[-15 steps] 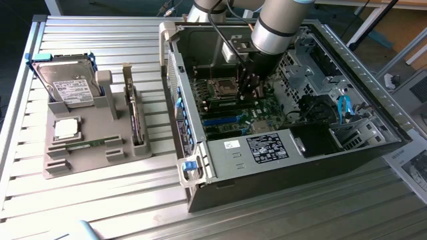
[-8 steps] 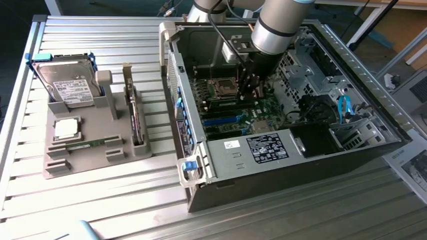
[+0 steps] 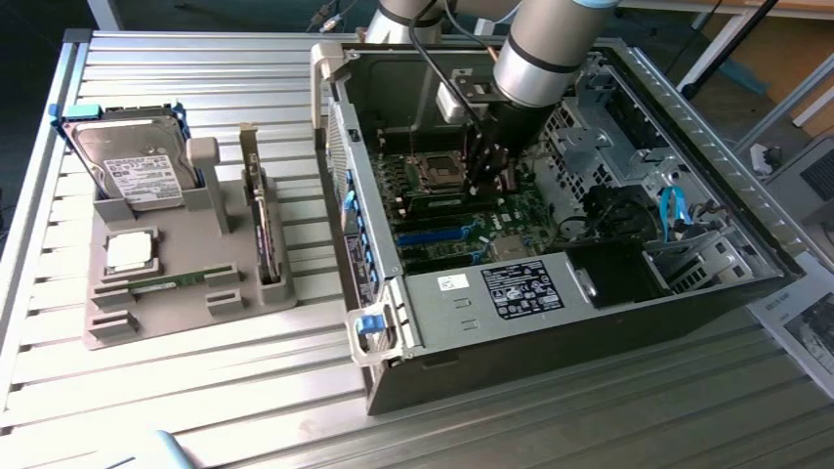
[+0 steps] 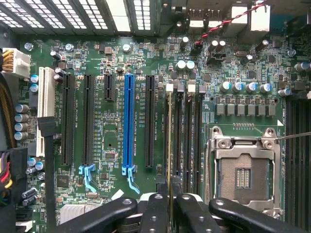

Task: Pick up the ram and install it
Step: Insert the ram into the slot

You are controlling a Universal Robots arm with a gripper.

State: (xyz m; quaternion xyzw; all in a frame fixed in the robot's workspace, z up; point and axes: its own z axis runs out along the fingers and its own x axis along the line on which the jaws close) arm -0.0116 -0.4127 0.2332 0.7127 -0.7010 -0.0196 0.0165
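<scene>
— Inside the open computer case (image 3: 573,293), toward the exterior view's right, what is the arm doing?

— Its gripper (image 3: 487,181) is down over the motherboard (image 3: 456,210), just beside the empty processor socket (image 3: 437,171). On the exterior view's left, the grey tray (image 3: 117,327) holds a second green stick (image 3: 170,283) standing on its long edge in its near half. A hard drive (image 3: 131,171) sits at the tray's far end, and an expansion card (image 3: 268,234) stands upright along its right side.

— And from the wrist?

— The gripper (image 4: 170,204) is clamped on the ram (image 4: 168,145), which is seen edge-on as a thin pale line running out from between the fingers (image 4: 154,208). It lies in line with the memory slot farthest from the socket, the end one of the four memory slots (image 4: 187,141).

— So how far along is it?

— I'd say the pickup is done and the stick is lined up. I cannot tell whether it is pressed home. With the grip on it, I judge the install unfinished.
</scene>
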